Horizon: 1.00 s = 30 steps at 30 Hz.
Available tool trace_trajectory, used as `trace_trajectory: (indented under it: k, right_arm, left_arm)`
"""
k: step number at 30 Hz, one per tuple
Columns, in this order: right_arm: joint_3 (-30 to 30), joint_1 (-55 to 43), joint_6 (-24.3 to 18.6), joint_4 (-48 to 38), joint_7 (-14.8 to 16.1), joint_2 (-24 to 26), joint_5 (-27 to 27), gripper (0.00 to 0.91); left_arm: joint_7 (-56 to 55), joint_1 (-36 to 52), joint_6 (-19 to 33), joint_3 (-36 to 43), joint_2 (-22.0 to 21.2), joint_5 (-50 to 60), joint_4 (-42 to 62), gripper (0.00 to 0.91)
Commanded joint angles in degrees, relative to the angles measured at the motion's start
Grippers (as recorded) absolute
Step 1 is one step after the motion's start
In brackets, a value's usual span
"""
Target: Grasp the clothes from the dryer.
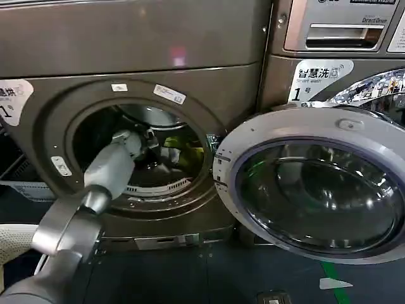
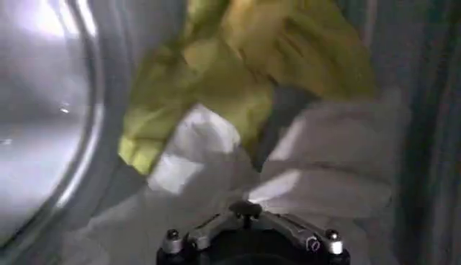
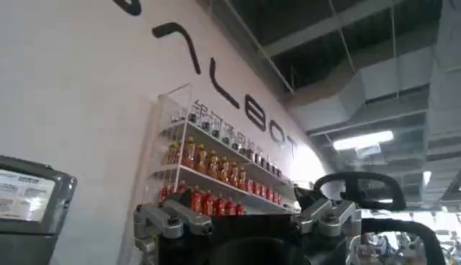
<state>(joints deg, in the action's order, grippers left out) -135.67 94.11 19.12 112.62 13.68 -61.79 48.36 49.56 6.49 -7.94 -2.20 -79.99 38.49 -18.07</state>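
Fingers of the left gripper [image 1: 150, 140], shut, sit among the clothes [image 2: 238, 86] inside the dryer [image 1: 126, 57].

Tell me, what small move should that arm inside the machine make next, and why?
Probably keep the left gripper shut and ease the clothes out. It is already inside the dryer drum, with the yellow-green and white fabric heaped right ahead of it.

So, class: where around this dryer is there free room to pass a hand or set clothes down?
Free: the porthole's right half, between the left arm and the rim; the floor below the dryer. Crowded: deep in the drum, around the clothes and left gripper.
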Motion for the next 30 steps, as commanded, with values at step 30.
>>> trace_trajectory:
  k: [30]
  right_arm:
    - [0.5,-0.2,-0.1,0.7,-0.3,0.1,-2.4,0.907]
  left_arm:
    - [-44.4,-25.3,12.6,-21.8,-3.1,-62.3,-44.4,0.0]
